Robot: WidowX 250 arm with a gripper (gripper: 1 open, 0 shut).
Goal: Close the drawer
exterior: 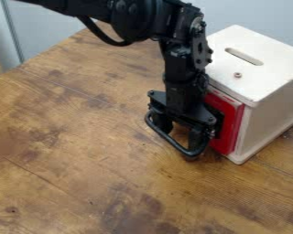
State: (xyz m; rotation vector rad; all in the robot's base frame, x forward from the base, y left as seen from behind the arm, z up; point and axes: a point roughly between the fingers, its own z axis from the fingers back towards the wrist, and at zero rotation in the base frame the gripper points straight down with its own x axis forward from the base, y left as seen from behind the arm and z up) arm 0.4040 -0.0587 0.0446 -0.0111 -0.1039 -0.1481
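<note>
The red drawer sits almost fully inside the cream wooden casing, with only a narrow red strip showing. Its black wire loop handle sticks out to the front left and rests low over the table. My black gripper is pressed against the drawer's front, right above the handle. The arm hides part of the drawer's black front plate. The fingers are dark and blend with the handle, so I cannot tell if they are open or shut.
The casing has a slotted top and stands near the right edge of the brown wooden table. A pale wall and a metal leg stand behind the table's far left.
</note>
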